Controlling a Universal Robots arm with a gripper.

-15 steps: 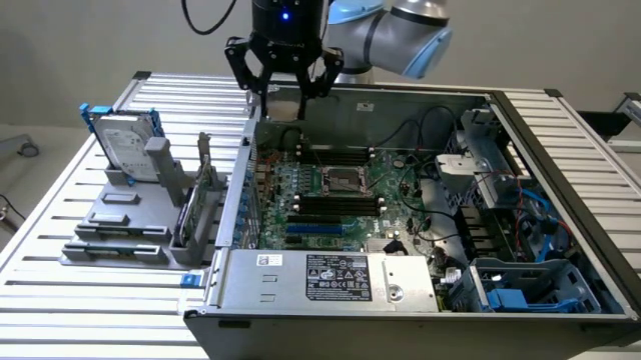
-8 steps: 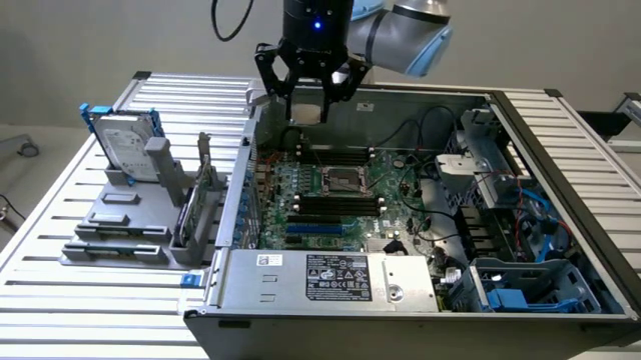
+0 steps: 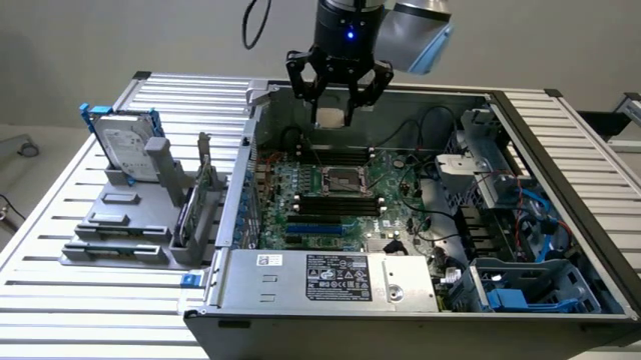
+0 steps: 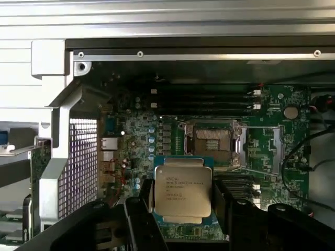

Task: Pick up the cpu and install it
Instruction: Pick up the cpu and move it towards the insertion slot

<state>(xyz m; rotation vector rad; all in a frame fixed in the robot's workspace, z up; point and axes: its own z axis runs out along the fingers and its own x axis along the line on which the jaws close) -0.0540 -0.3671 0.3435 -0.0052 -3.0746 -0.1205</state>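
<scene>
Gripper (image 3: 335, 112) clamps the cpu (image 4: 183, 193) by opposite edges, level above the board (image 4: 272, 144) and short of the open socket (image 4: 212, 142), so I judge it must square up over the socket and descend flat, without tilt.

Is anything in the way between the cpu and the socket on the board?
Nothing visible does. The gripper holds the cpu above the motherboard, and the socket lies uncovered with no cable across it.
</scene>
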